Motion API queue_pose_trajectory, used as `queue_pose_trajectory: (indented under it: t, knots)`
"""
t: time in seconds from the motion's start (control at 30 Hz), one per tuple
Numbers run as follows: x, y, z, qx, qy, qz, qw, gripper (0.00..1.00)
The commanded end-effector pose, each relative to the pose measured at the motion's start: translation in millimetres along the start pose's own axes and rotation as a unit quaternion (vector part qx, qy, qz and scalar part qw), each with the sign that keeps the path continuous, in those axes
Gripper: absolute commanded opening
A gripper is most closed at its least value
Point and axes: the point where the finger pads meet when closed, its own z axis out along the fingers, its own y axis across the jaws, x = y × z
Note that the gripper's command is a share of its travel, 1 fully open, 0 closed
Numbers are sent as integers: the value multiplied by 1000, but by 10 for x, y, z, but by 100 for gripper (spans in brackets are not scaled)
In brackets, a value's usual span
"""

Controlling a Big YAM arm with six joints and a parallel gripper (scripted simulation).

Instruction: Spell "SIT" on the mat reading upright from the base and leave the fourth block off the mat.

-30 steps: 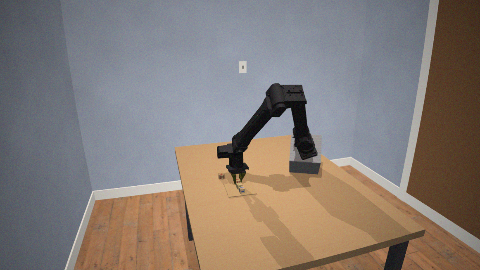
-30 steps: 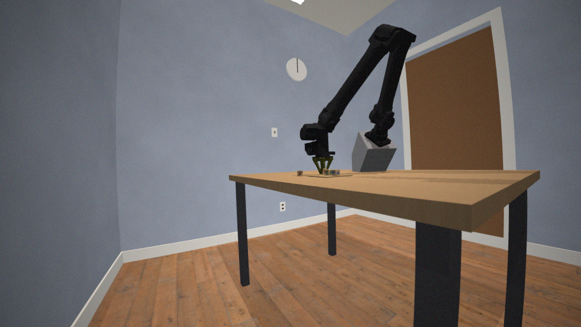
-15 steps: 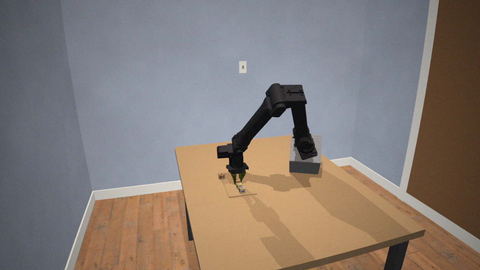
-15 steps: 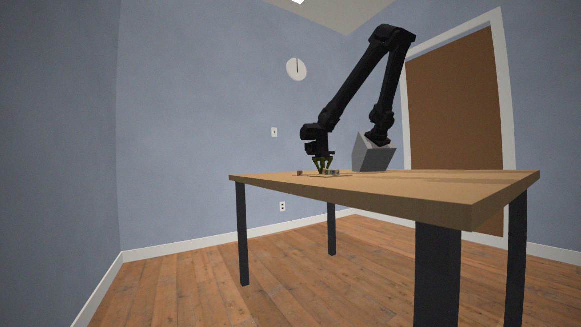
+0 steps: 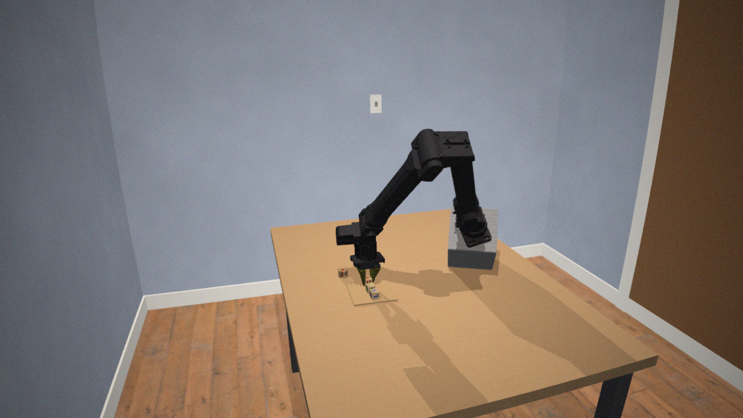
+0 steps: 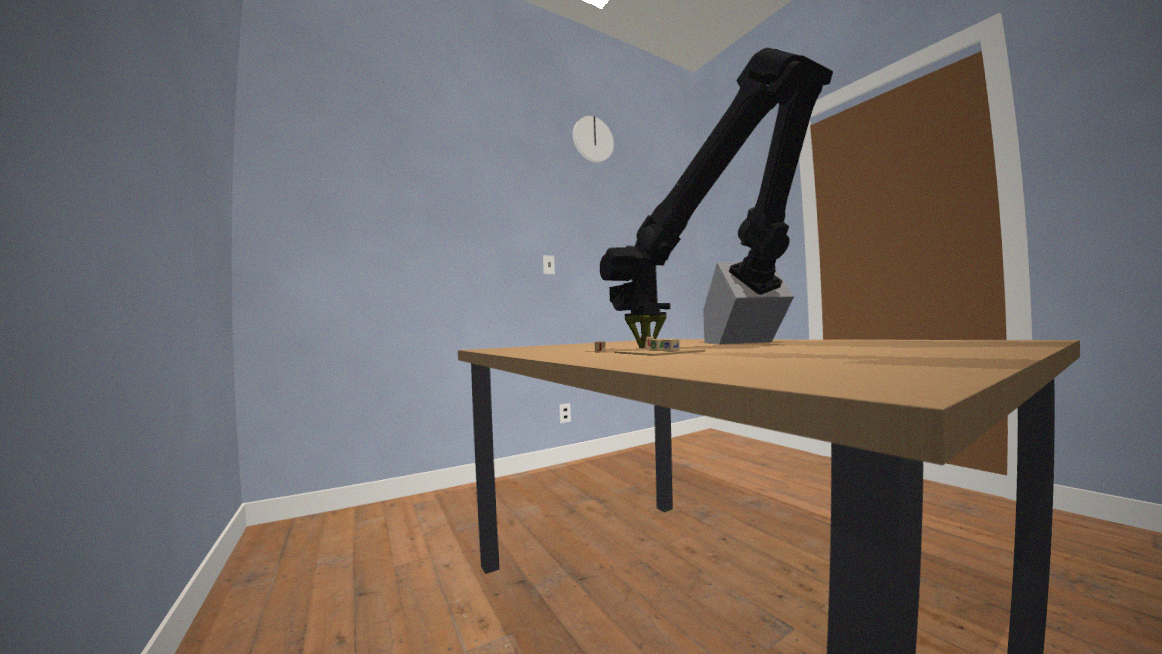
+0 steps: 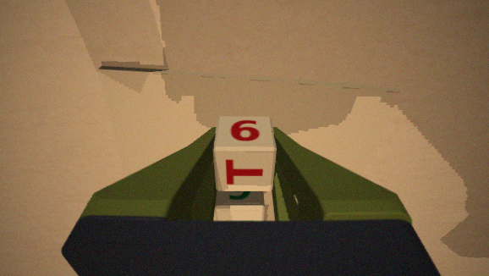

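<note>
My gripper (image 5: 367,276) is shut on a white block (image 7: 244,154) that shows a red T and a red 6 in the wrist view. It holds the block low over the far end of the thin tan mat (image 5: 369,298). Two more blocks (image 5: 372,290) lie on the mat in a short row just in front of the gripper. One of them, with a green mark (image 7: 239,199), shows right behind the held block in the wrist view. A fourth block (image 5: 343,272) with red marks lies on the table, off the mat to the left. I cannot tell whether the held block touches the mat.
The arm's grey base box (image 5: 472,243) stands at the back right of the table. The table's left edge (image 5: 283,290) is near the mat. In the exterior view the blocks (image 6: 662,344) and the gripper (image 6: 646,329) are small and far off.
</note>
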Motion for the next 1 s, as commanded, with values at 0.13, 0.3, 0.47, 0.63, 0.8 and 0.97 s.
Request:
queue_pose_trajectory:
  t: [0.13, 0.3, 0.47, 0.63, 0.8, 0.97]
  knots:
    - [40, 192, -84, -17, -4, -12, 1000, 20]
    - [41, 167, -79, -16, -4, -11, 1000, 20]
    - [41, 167, -79, -16, -4, -11, 1000, 20]
    - [41, 167, -79, -16, -4, -11, 1000, 20]
    - [47, 169, -76, -15, -4, -11, 1000, 20]
    - [59, 176, -71, -14, -3, -13, 1000, 20]
